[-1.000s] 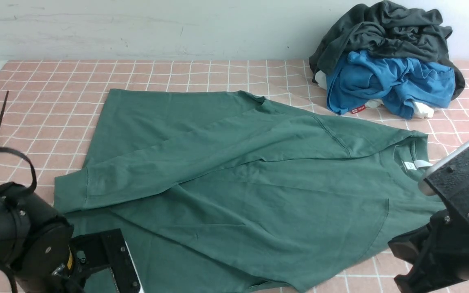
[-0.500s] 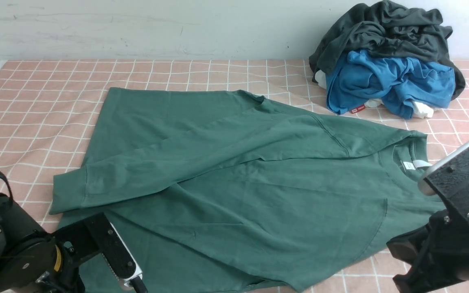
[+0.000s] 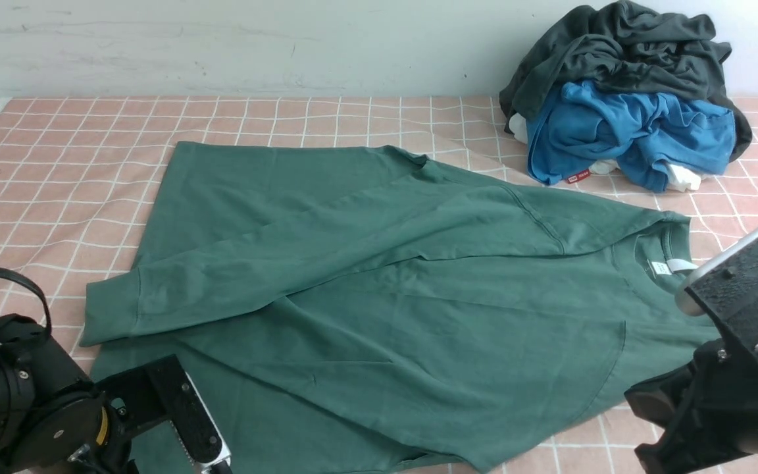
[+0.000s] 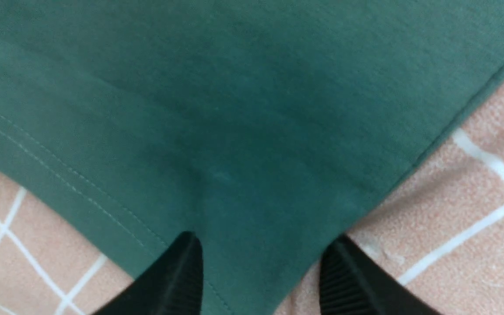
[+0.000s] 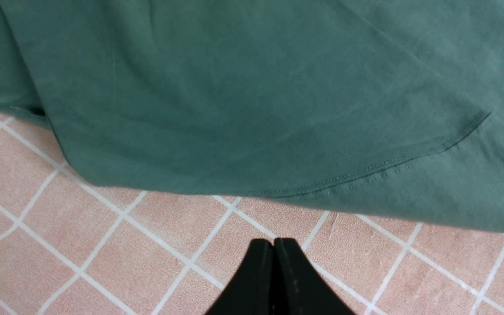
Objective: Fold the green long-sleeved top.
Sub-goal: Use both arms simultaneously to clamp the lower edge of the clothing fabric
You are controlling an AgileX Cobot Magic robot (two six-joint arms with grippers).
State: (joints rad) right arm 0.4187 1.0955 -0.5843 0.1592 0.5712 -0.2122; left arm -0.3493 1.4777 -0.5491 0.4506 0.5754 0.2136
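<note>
Green long-sleeved top (image 3: 418, 316) spreads across the middle of the bench (image 3: 76, 164), near side, in your front view; your left wrist view shows your left end effector (image 4: 260, 245) parted over its corner, and your right wrist view shows your right end effector (image 5: 274, 243) clenched, empty, beside its edge.

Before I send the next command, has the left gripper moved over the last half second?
Yes: the left gripper has shifted slightly over the green top's corner.

Charcoal garment (image 3: 635, 52) lies on blue garment (image 3: 629, 131).
</note>
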